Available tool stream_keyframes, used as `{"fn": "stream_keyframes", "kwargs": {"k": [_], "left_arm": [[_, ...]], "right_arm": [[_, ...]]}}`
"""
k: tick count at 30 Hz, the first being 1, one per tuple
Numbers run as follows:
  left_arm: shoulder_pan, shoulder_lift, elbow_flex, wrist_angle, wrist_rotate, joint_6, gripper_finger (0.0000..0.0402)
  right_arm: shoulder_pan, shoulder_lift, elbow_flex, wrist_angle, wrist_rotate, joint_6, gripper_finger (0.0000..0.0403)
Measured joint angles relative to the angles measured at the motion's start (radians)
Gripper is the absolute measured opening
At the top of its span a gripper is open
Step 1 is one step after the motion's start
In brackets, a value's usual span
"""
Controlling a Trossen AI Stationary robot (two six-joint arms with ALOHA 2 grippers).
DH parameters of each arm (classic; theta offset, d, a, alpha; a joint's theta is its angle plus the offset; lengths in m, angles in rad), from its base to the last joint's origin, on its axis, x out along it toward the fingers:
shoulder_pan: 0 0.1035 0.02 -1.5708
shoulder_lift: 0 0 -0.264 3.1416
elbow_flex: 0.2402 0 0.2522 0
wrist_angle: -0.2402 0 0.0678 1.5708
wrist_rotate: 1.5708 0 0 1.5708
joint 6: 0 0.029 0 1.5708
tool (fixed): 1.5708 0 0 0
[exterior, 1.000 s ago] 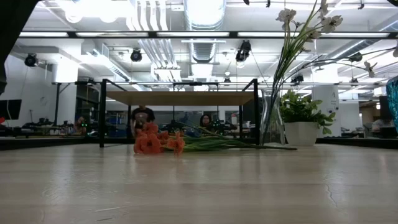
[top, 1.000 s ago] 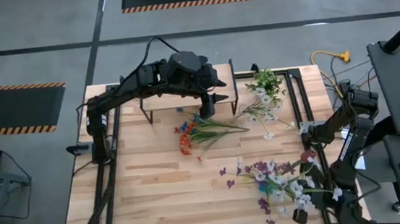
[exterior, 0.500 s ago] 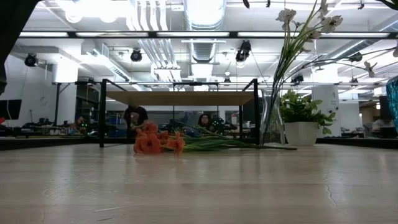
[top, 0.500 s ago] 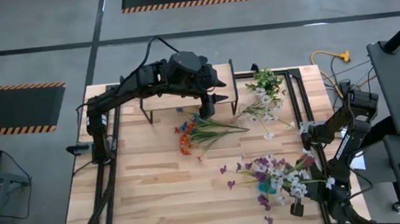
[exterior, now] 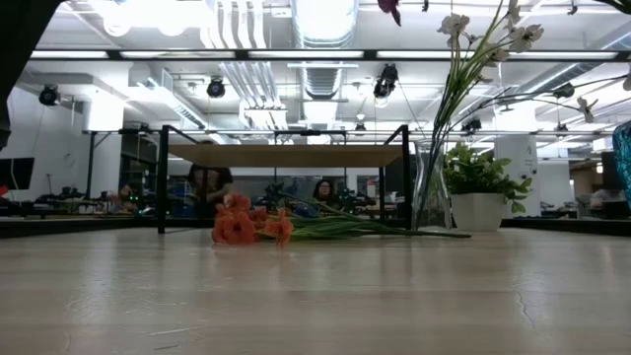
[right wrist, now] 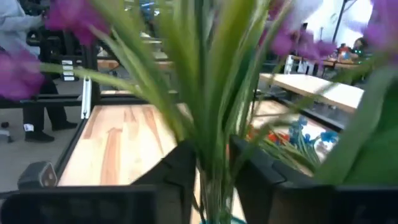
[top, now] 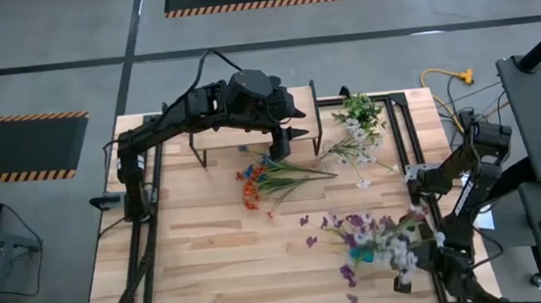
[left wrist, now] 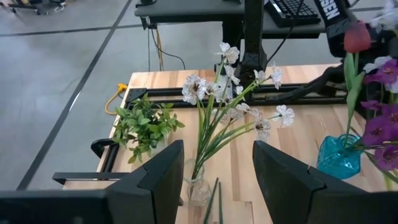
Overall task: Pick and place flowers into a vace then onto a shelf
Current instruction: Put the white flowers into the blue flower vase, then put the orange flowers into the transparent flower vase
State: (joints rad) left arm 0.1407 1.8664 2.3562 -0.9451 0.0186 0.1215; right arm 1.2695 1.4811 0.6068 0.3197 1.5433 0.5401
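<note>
Now, left gripper [top: 280, 153] hanging just in front of the shelf [exterior: 286, 155] at the far edge of the tabletop [top: 212, 265], pointing slightly down, fingers [left wrist: 163, 171] partly open, holding nothing. Right under it, orange flowers [top: 251, 187] lying flat on the wood, green stems pointing to the right edge. Near the far right corner, white flowers [left wrist: 230, 106] standing in a clear vase [left wrist: 198, 186], next to a green potted plant [left wrist: 146, 124]. Near the front right corner, right gripper [right wrist: 214, 171] at the green stems of the purple and white flowers [top: 371, 236], with a blue vase [left wrist: 339, 157] below the blooms. Cannot tell if squeezing them or letting go.
</note>
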Motion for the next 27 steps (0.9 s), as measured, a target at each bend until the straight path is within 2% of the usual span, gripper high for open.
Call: {"fn": "stream_keyframes", "kwargs": {"k": [5,9,18,24,27], "left_arm": [[0.0,0.0,0.0,-0.002,0.0,0.0,0.0175],[0.0,-0.001,0.0,-0.005,0.0,0.0,0.0175],[0.0,-0.003,0.0,-0.009,0.0,0.0,0.0175],[0.0,-0.003,0.0,-0.017,0.0,0.0,0.0175],[0.0,-0.003,0.0,-0.025,0.0,0.0,0.0175]], "right_arm": [[0.022,-0.029,0.027,-0.001,0.0,-0.075,0.0161],[0.057,-0.09,0.027,-0.001,0.001,-0.119,0.0201],[0.079,-0.274,0.027,0.001,0.0,-0.255,0.0248],[0.079,-0.384,0.027,0.002,-0.114,-0.3,0.0279],[0.08,-0.393,0.027,0.0,-0.144,-0.303,0.029]]}}
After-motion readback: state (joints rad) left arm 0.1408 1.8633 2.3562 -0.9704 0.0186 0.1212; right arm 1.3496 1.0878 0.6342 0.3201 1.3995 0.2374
